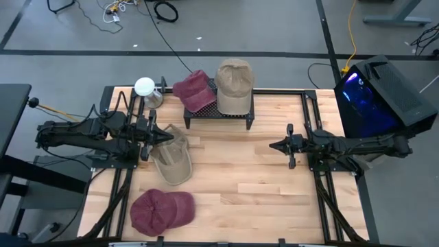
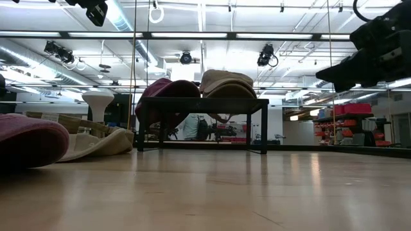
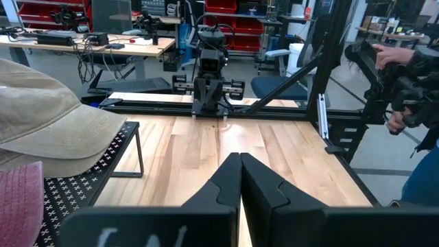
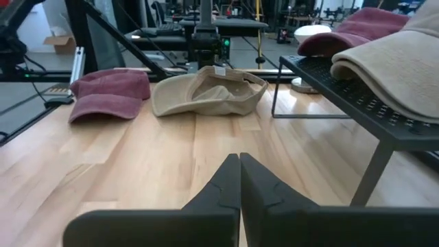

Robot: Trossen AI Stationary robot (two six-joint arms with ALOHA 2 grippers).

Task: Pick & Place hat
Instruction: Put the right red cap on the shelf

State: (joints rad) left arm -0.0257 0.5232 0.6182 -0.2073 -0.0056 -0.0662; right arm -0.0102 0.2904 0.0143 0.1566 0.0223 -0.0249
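Note:
A tan hat (image 1: 171, 158) lies crown-down on the table's left half, its inside and label showing in the right wrist view (image 4: 209, 92). A maroon hat (image 1: 161, 209) rests brim-down near the near left corner. A second maroon hat (image 1: 194, 89) and a second tan hat (image 1: 234, 84) sit on a black mesh rack (image 1: 218, 115) at the far middle. My left gripper (image 1: 169, 135) is shut and hangs above the far edge of the tan hat on the table. My right gripper (image 1: 272, 145) is shut, raised over bare wood on the right half.
A white round-topped object (image 1: 145, 88) stands at the far left beside the rack. Bare wood (image 1: 240, 178) lies between the two grippers. Black frame rails (image 1: 312, 123) run along the table's sides. A person's hands (image 3: 391, 55) show beyond the near side.

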